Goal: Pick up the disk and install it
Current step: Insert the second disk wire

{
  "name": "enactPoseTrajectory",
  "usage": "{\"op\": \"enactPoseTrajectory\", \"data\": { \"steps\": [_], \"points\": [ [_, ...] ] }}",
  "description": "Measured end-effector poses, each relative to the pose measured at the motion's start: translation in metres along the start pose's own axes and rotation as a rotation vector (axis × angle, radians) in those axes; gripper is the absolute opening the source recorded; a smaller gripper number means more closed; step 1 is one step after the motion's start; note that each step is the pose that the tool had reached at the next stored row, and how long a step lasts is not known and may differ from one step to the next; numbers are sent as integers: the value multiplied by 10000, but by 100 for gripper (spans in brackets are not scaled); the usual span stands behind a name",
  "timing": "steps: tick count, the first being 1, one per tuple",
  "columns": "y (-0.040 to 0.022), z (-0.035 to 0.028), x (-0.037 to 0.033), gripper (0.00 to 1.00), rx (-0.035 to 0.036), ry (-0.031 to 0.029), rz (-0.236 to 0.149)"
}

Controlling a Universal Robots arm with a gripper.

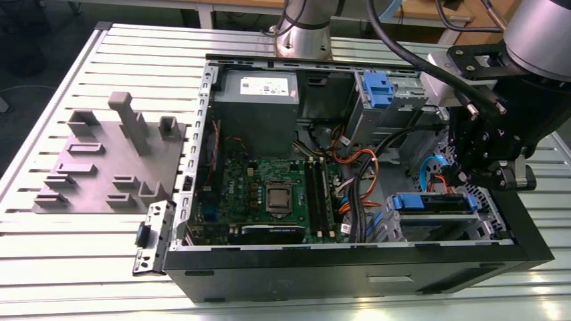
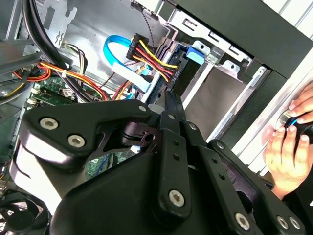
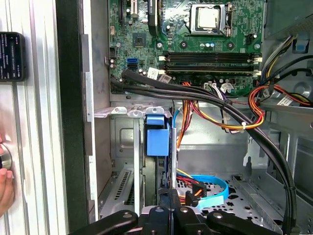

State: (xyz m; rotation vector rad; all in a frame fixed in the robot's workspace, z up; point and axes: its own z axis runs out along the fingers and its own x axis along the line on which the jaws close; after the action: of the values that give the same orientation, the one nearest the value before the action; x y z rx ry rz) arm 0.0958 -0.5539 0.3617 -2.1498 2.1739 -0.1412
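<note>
The disk lies in the drive cage at the front right corner of the open computer case, its blue frame end facing the motherboard. That blue end shows in the first wrist view, with the grey metal face behind it. My gripper hangs over the cage just to the exterior view's right of the disk. Its black fingers are pressed together into one narrow tip, right by the disk's blue edge and the cable plug. I cannot tell whether the tip touches the disk.
Orange, yellow and blue cables run close around the gripper. The motherboard and grey power supply fill the case's other half. A grey slotted tray stands at the exterior view's left. A person's hand rests on a round knob beside the case.
</note>
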Motion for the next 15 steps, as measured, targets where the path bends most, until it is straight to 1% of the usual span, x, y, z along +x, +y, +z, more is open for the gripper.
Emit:
{"op": "enactPoseTrajectory", "data": {
  "steps": [3,7,11,15],
  "points": [
    [4,-1,0,11,-1,0,-1],
    [48,-5,0,11,-1,0,1],
    [48,-11,-3,11,-1,3,-1],
    [46,-32,-30,11,-4,1,0]
  ]
}}
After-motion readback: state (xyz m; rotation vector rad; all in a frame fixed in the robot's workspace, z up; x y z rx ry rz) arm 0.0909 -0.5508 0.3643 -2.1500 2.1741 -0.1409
